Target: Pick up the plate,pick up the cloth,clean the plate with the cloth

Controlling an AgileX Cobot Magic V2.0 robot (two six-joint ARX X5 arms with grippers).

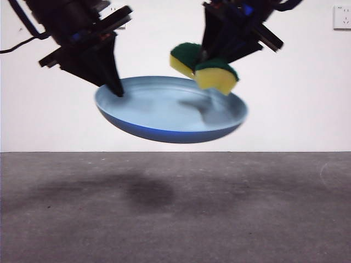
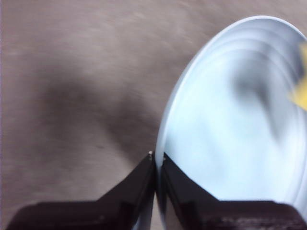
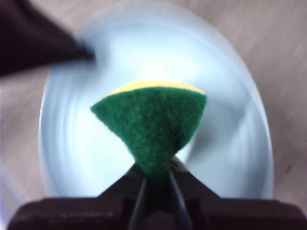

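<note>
Even, diffuse light from above; soft shadows fall on the grey table (image 1: 175, 219) beneath the plate (image 1: 164, 109). Front view sharp, with slight blur on the sponge (image 1: 211, 71). Both wrist views are motion-blurred: the plate's rim smears, the table streaks. No strong glare.

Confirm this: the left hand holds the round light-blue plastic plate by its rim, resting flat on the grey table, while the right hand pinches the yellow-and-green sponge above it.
Wrong on one point: the round light-blue plastic plate is lifted off the grey table, as the front view shows. The left hand does grip its rim, and the right hand pinches the yellow-and-green sponge above it.
</note>
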